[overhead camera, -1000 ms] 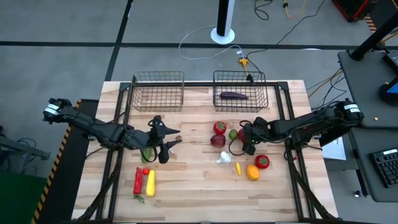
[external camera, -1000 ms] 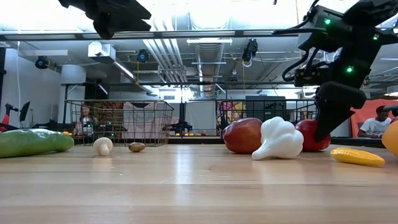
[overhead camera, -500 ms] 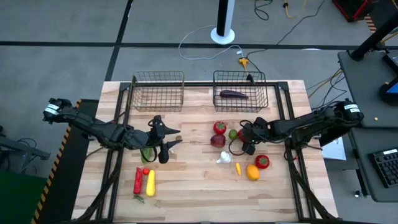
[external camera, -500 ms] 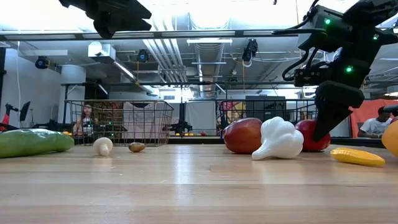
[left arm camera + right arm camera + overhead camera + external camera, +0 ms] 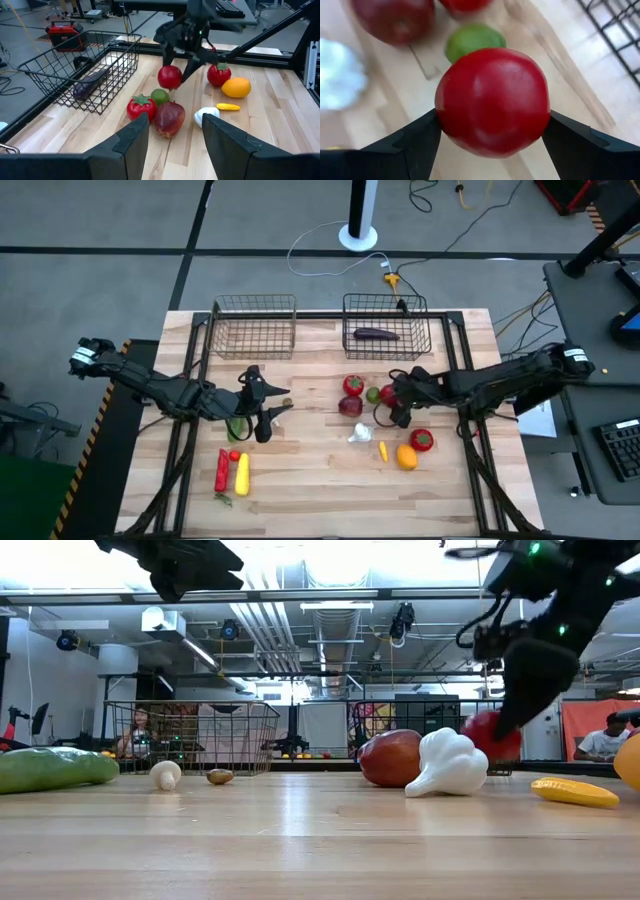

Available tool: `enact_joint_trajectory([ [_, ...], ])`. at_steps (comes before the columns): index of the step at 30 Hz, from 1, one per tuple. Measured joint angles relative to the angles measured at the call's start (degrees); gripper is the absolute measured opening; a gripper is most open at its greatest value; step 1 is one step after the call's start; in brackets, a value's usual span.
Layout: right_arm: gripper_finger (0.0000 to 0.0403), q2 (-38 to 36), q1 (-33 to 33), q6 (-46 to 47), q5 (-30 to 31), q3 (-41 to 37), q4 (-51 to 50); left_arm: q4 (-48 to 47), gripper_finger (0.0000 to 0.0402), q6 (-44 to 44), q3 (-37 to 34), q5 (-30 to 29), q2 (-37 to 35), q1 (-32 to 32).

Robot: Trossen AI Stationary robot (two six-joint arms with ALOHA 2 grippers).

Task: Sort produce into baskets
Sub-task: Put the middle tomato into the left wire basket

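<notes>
Fingers (image 5: pixel 415 145) of the right gripper (image 5: pixel 397 402) are clamped on a round red fruit (image 5: pixel 492 100), one dark finger pressing each side of it. From the left wrist view that fruit hangs clear of the table (image 5: pixel 320 480), with the lime (image 5: pixel 160 96), a stemmed tomato (image 5: pixel 141 107) and a dark-red piece (image 5: pixel 170 118) lying below and nearer. The low view agrees: the red ball sits above the wood, behind the white garlic (image 5: pixel 448 763) and next to the dark-red piece. Looking straight down, height is lost and the fruit nearly disappears under the gripper.

The overhead view shows both baskets: the right basket (image 5: pixel 420 340) holds a purple eggplant (image 5: pixel 376 333), and the left basket (image 5: pixel 255 315) shows only wire. It also shows the red pepper (image 5: pixel 221 470) and the yellow piece (image 5: pixel 241 473) lying side by side near the front.

Over on the left, the left gripper (image 5: pixel 262 410) hangs above the table's middle, fingers apart and holding nothing, with the cucumber (image 5: pixel 55 768) just beside it.
</notes>
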Motion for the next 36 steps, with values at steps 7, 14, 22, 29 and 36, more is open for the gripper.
enact_joint_trajectory([
  [7,0.0306,-10.2,0.8,-0.5,-2.0,0.0,12.1,0.4,0.0168,3.0,-0.4,0.1,0.0,0.0],
  [14,0.0307,-11.4,0.8,-9.0,-7.1,-4.9,45.5,22.4,0.0168,14.6,-7.5,0.8,0.0,-0.1],
  [22,0.0308,0.7,0.8,-17.2,-11.9,-10.4,86.0,43.3,0.0168,21.7,-16.4,1.2,0.2,-0.1],
  [29,0.0308,14.8,0.8,-19.3,-16.7,-6.8,104.1,46.7,0.0177,24.1,-15.1,1.3,3.3,-0.1],
  [36,0.0309,24.7,-0.6,-13.0,-24.0,0.0,112.8,46.9,0.0216,28.4,-9.4,2.2,9.8,-0.1],
])
